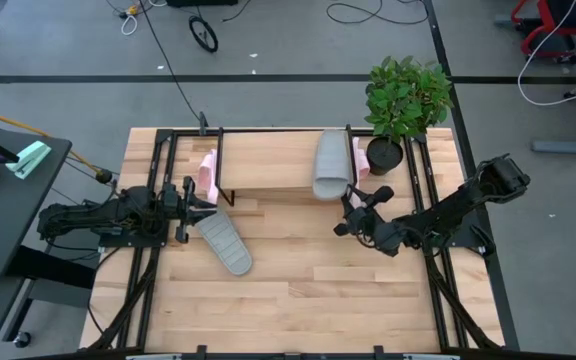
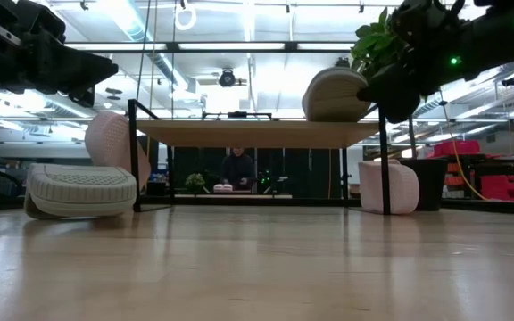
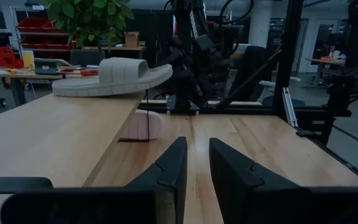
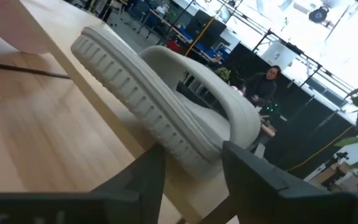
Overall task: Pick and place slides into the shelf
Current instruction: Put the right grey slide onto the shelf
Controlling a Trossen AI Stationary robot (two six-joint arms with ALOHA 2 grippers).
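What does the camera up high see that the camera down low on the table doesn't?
Only the high view shows the floor around the table. Only the low view shows a person far behind the table. Both show the grey slide sandal on the wooden shelf top and the other grey slide sandal lying on the tabletop.

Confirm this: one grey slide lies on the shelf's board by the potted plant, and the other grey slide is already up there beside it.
Half right. One grey slide lies on the shelf board near the potted plant. The other grey slide is not on the board: the high view shows it on the tabletop in front of the shelf, near the left gripper.
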